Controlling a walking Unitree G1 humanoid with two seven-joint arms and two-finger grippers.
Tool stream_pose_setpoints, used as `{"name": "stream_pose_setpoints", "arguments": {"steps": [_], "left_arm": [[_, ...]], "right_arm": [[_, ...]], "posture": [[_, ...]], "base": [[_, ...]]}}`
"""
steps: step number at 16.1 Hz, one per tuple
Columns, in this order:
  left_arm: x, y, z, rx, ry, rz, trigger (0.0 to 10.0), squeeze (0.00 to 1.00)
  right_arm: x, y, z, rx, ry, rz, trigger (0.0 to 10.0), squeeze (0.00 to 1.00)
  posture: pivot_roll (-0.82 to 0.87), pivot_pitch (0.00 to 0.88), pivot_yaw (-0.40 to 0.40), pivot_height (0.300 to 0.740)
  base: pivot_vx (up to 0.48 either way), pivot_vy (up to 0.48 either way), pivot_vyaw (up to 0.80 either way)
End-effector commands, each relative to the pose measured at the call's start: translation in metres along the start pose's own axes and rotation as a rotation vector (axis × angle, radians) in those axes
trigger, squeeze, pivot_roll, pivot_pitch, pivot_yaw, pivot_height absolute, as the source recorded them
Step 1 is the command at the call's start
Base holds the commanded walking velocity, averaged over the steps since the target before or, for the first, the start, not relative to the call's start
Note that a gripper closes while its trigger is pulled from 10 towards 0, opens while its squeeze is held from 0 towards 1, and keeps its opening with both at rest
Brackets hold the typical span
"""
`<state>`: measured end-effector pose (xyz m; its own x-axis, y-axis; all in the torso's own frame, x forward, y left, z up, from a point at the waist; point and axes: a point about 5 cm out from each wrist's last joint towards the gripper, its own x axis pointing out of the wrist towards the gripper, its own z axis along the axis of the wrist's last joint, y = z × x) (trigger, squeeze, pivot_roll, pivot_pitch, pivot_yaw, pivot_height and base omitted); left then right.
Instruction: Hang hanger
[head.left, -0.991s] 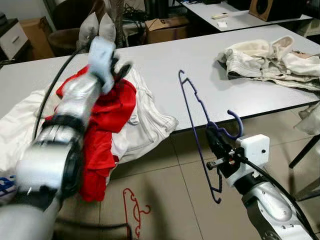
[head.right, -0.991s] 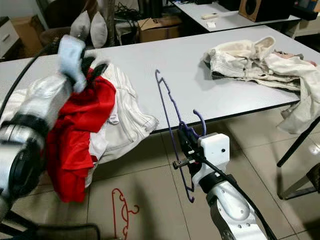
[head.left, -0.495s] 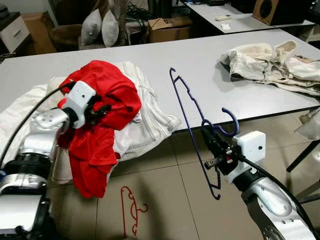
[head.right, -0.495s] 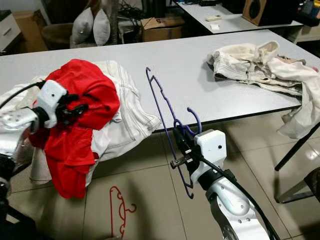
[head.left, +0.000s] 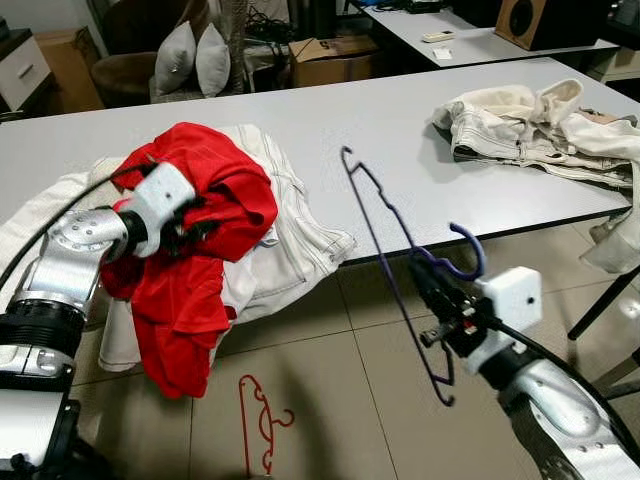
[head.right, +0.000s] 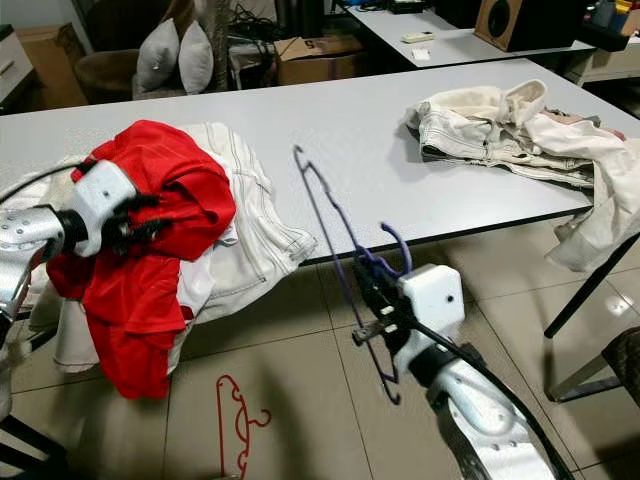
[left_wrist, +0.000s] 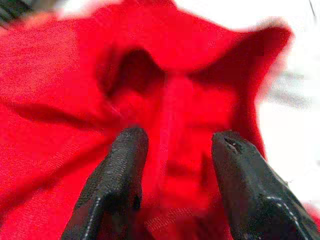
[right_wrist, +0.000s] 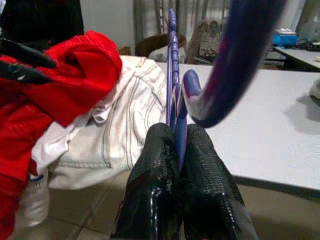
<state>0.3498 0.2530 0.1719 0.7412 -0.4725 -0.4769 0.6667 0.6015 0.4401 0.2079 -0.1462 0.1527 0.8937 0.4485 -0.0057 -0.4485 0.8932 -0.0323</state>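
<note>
- Since a second ago, the left gripper (left_wrist: 175, 165) has come down from above the clothes and now presses, fingers parted, into the red garment (head.left: 205, 200).
- Right gripper (right_wrist: 176, 150) is clamped tight on the blue hanger (head.left: 385, 235), held upright before the table (head.left: 330, 120) edge.
- White garment (head.left: 290, 230) lies just beyond the left gripper, under the red cloth.
- Below on the floor, seemingly, lies a red hanger (head.left: 262, 420).

Glossy plastic hanger (head.left: 385, 235), red cloth (head.left: 205, 215)
</note>
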Motion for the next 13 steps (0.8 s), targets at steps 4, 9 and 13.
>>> {"name": "stream_pose_setpoints", "arguments": {"steps": [4, 9, 13], "left_arm": [[0.003, 0.009, 0.005, 0.027, 0.007, 0.085, 10.0, 0.00], [0.018, -0.010, 0.014, -0.076, -0.094, -0.027, 10.0, 0.00], [0.013, -0.027, 0.014, -0.120, -0.124, -0.168, 10.0, 0.00]], "right_arm": [[-0.002, 0.000, 0.005, -0.005, -0.022, 0.008, 10.0, 0.00], [0.000, 0.002, 0.005, -0.006, -0.021, 0.019, 10.0, 0.00], [-0.003, 0.002, 0.005, -0.007, -0.016, 0.012, 10.0, 0.00]], "posture": [[-0.06, 0.000, 0.084, 0.740], [-0.06, 0.000, 0.090, 0.740], [-0.07, 0.000, 0.087, 0.740]], "base": [[0.000, 0.000, 0.00], [0.000, 0.000, 0.00], [0.000, 0.000, 0.00]]}}
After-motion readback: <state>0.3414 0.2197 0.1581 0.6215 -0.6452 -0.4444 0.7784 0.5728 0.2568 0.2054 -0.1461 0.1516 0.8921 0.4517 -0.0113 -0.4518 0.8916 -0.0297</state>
